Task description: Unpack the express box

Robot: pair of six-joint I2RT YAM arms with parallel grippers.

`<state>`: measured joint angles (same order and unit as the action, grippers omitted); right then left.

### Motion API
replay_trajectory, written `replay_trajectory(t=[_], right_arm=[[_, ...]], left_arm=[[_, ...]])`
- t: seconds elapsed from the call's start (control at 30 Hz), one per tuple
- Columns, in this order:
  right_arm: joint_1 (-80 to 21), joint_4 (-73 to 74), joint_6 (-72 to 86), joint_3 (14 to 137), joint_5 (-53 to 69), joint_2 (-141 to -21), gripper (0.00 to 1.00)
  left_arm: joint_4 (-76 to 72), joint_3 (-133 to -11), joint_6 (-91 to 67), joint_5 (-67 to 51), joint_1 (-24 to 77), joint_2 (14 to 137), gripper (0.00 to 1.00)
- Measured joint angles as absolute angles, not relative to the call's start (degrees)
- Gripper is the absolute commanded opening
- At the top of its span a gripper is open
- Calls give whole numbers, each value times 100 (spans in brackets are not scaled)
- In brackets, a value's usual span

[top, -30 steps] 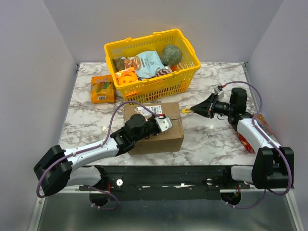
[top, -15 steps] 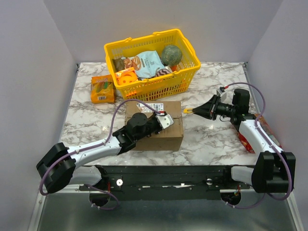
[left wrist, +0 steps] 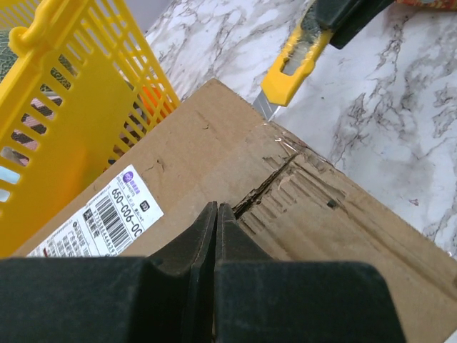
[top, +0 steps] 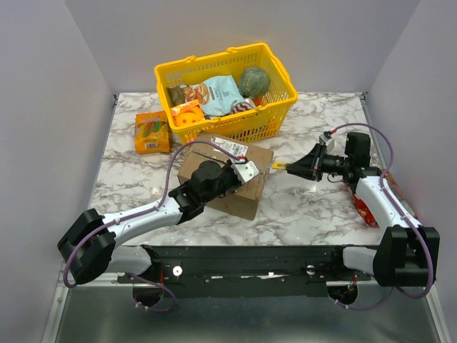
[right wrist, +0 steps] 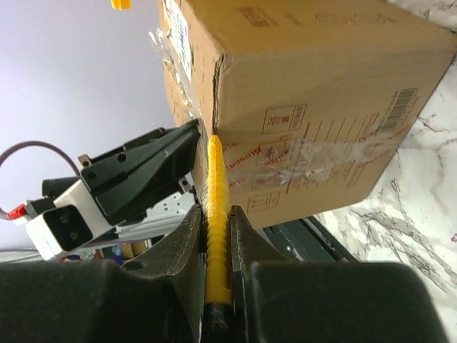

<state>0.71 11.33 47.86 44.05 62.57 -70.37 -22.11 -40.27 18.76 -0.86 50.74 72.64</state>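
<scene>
- While the express box [top: 246,201] lies skewed at the middle of the marble table [top: 307,207], just in front of the yellow basket [top: 275,107], it must be held against sliding. The left gripper [left wrist: 216,211] is set on its top, fingers [left wrist: 189,246] pressed together with nothing visibly between them, tips at the torn centre seam [left wrist: 271,179].
- The yellow utility knife [left wrist: 296,61] is clenched in the right gripper [right wrist: 216,214], and its blade [left wrist: 265,107] is laid at the box's upper edge, near the seam's end.
- The blade is best kept shallow, so that only the clear tape [right wrist: 314,153] is slit and whatever is packed inside is spared.
- The left fingers should be cleared from the blade's path before any cut is drawn along the seam.
- If the top is not pressed down firmly, the carton may be shoved toward the basket.
</scene>
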Motion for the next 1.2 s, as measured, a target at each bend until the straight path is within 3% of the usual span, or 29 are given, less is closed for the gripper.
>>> replay_trajectory(t=[0.17, 0.43, 0.63, 0.8, 1.0, 1.2], right_arm=[[67, 1533, 4582, 4418, 6464, -6971, 0], [54, 1774, 4436, 4466, 6619, -7048, 0], [-3, 1953, 4217, 4772, 6766, -7293, 0], [-3, 2045, 4032, 4853, 6772, -7345, 0], [-3, 2115, 3903, 4853, 6796, -7345, 0], [1, 2121, 3826, 4853, 6785, -7345, 0]], left_arm=[[-2458, -4038, 1876, -38, 5072, 7419, 6], [-1743, -4469, 1717, -222, 4943, 7382, 35], [-556, -4818, 1586, -744, 4593, 6963, 41], [-54, -4403, 1817, -1514, 4464, 6093, 46], [-497, -3710, 2340, -2154, 4519, 5579, 61], [-1291, -3481, 2681, -2324, 4637, 5760, 61]])
